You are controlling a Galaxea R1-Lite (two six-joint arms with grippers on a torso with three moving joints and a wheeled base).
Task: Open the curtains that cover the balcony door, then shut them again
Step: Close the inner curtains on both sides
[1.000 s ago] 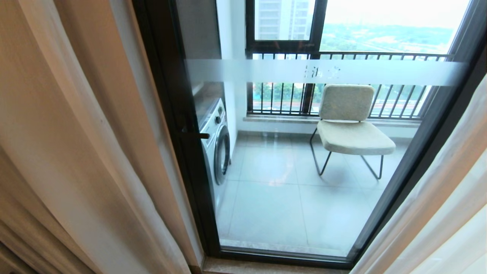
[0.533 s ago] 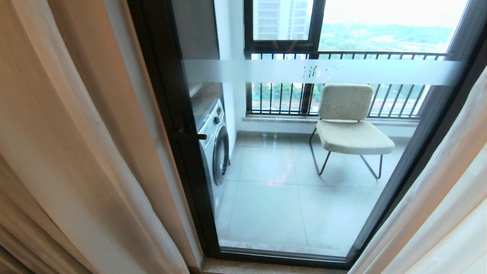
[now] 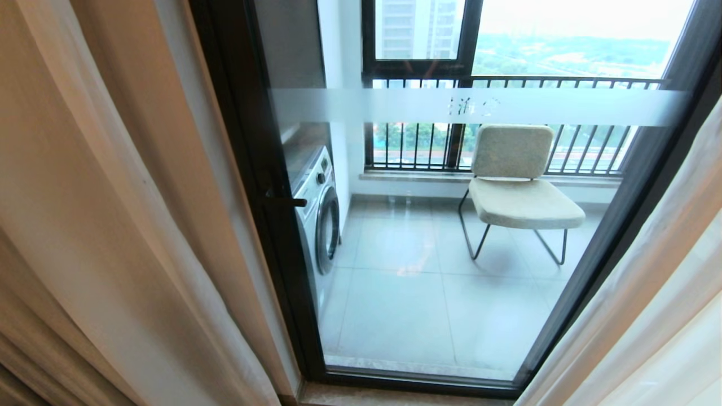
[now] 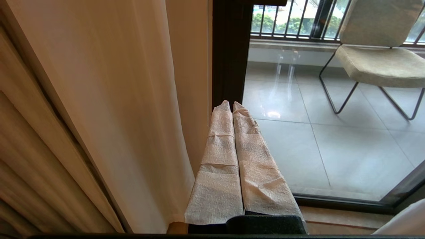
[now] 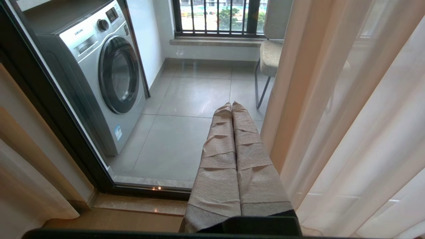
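Head view slid slightly since a second ago: camera moved, nothing else. Curtains [image 3: 113,225] parted, flanking balcony door [image 3: 451,225]. Left hand [image 4: 231,105], right hand [image 5: 231,107] pressed closed, empty. Closing step pending.

A high-rise home: beige woven curtains [image 3: 113,214] frame a dark-framed glass balcony door [image 3: 451,225]; beyond it, a silver front-loading washing machine [image 3: 321,208] at nine o'clock and a cushioned wire-legged chair [image 3: 522,192] at two.

- 2 curtains [image 3: 101,225]: one each side of glass
- 1 balcony door [image 3: 271,237] pane in view
- 1 chair [image 3: 522,192]
- 1 washing machine [image 3: 321,211]
- 2 grippers: left gripper [image 4: 231,105], right gripper [image 5: 231,106]
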